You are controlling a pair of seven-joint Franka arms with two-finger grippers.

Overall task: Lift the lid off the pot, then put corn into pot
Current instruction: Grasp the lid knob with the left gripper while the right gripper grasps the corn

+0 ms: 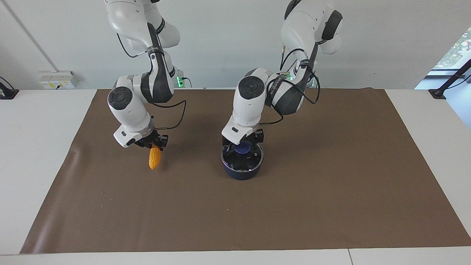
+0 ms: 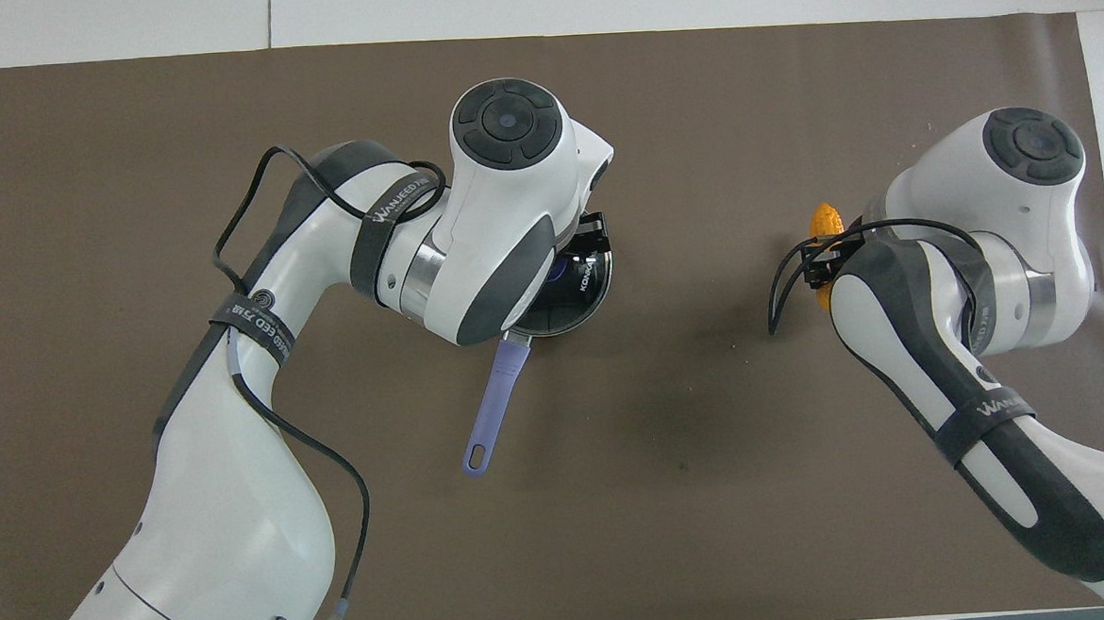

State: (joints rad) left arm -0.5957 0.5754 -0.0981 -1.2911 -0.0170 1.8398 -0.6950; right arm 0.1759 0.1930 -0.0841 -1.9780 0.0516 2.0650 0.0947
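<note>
The dark blue pot (image 1: pixel 241 173) stands on the mat near the table's middle. Its light blue handle (image 2: pixel 495 398) points toward the robots. The glass lid (image 1: pixel 254 162) sits on the pot, with its blue knob (image 1: pixel 243 148) at the centre. My left gripper (image 1: pixel 243 144) is down at the knob, and its arm hides most of the lid in the overhead view (image 2: pixel 593 279). My right gripper (image 1: pixel 154 144) is shut on the middle of the yellow corn (image 1: pixel 154 159). It holds the corn roughly level just above the mat, toward the right arm's end. The corn also shows in the overhead view (image 2: pixel 825 218).
A brown mat (image 1: pixel 331 191) covers most of the white table (image 1: pixel 33 147). A socket box (image 1: pixel 59 79) and a black clamp (image 1: pixel 439 92) stand at the table's edge nearest the robots.
</note>
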